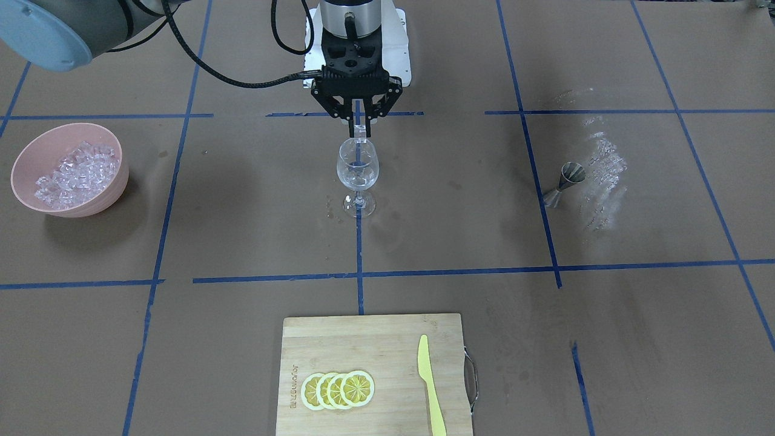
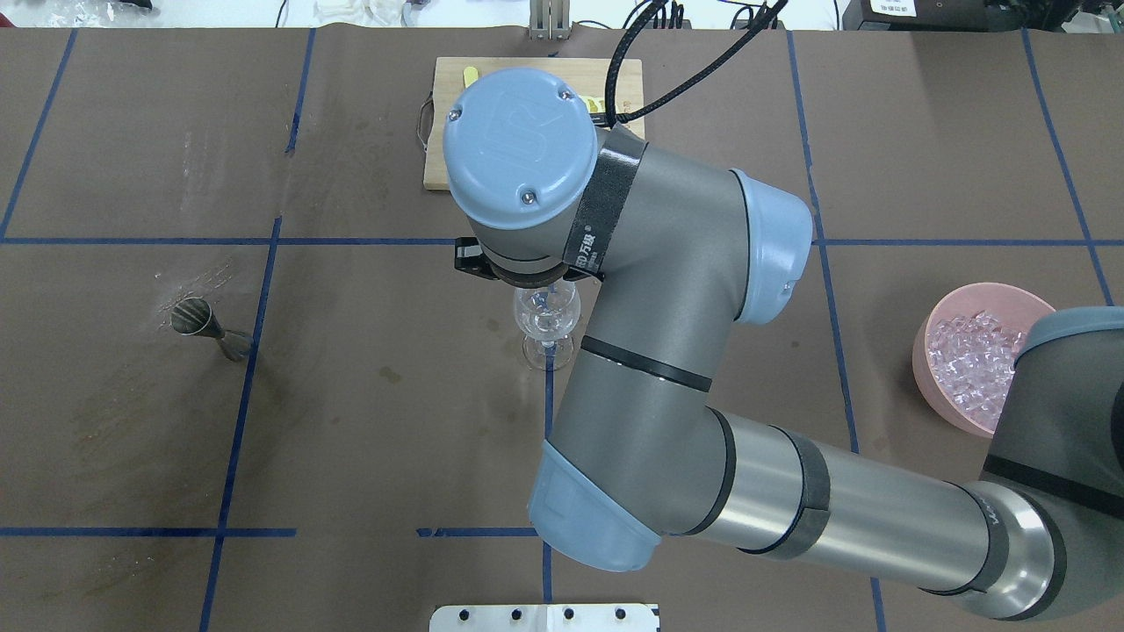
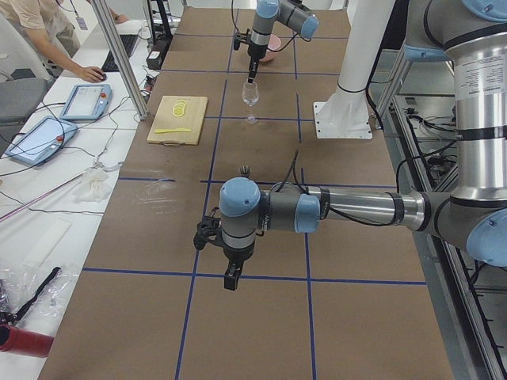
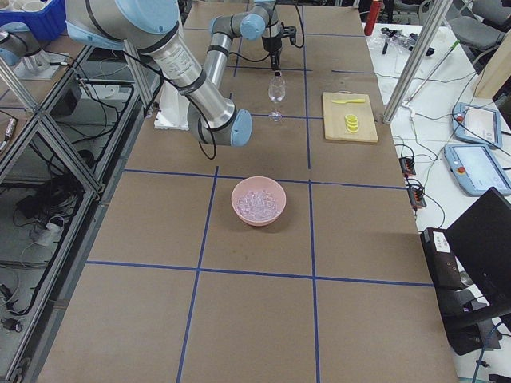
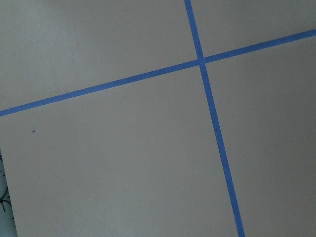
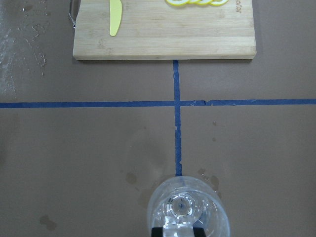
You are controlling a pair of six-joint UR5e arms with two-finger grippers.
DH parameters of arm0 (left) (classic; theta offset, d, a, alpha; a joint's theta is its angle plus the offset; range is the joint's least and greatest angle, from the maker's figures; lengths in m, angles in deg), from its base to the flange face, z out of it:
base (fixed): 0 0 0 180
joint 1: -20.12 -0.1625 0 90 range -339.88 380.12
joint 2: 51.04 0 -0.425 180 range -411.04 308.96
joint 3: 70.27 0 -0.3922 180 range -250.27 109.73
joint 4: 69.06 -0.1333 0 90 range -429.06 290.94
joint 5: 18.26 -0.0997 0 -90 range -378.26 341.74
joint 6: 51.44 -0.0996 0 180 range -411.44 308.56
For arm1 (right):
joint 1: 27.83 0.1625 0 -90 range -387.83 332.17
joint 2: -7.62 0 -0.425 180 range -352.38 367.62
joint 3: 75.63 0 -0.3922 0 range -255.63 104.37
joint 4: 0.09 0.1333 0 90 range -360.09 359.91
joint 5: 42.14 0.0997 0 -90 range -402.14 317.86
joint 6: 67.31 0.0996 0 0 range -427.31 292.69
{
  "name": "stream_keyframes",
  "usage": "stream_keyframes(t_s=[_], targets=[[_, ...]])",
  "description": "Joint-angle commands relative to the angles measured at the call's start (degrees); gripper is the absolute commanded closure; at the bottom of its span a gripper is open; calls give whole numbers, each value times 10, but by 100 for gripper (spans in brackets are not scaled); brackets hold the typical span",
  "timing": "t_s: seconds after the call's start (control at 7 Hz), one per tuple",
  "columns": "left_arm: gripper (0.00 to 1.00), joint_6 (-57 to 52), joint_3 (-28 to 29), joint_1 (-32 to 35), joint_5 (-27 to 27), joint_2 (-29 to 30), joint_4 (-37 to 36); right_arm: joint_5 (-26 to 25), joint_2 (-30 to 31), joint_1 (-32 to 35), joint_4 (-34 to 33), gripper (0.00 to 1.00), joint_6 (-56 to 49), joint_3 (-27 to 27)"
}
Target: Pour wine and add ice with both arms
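Right gripper: points straight down above the glass, fingers narrow, pinching one ice cube between the tips
Wine glass: upright at mid-table on a blue tape line, rim directly beneath the held cube; cube and rim are very close, and whether they touch cannot be told
Glass contents: faint clear glints low in the glass; liquid or ice cannot be distinguished
Ice: clear chunks heaped in the pink bowl, well apart from the glass, on the robot's right side
Left gripper: hangs downward over bare table, well apart from the glass; finger spacing cannot be told, as its wrist view shows only brown cover and crossing tape
Jigger: metal, on the robot's left side, beside whitish smears on the cover
Cutting board: on the far side of the glass from the robot, bearing four overlapping lemon slices and a yellow knife
Cover around glass foot: scattered dark damp spots
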Motion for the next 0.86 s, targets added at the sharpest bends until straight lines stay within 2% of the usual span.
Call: stream_keyframes(t_s=[0.0,0.14,0.29,0.43,0.71], targets=[[0,0,-1,1,0,-4,1,-3,5,-2,0,96,-3,-2],[0,0,-1,1,0,-4,1,-3,6,-2,-1,94,-4,-2],[0,0,-1,1,0,-4,1,-3,6,-2,-1,35,-5,-2],[0,0,-1,1,-1,-4,1,-2,7,-2,-2,0,-4,-1],[0,0,0,1,-1,-2,1,0,19,-2,-2,0,-5,13]])
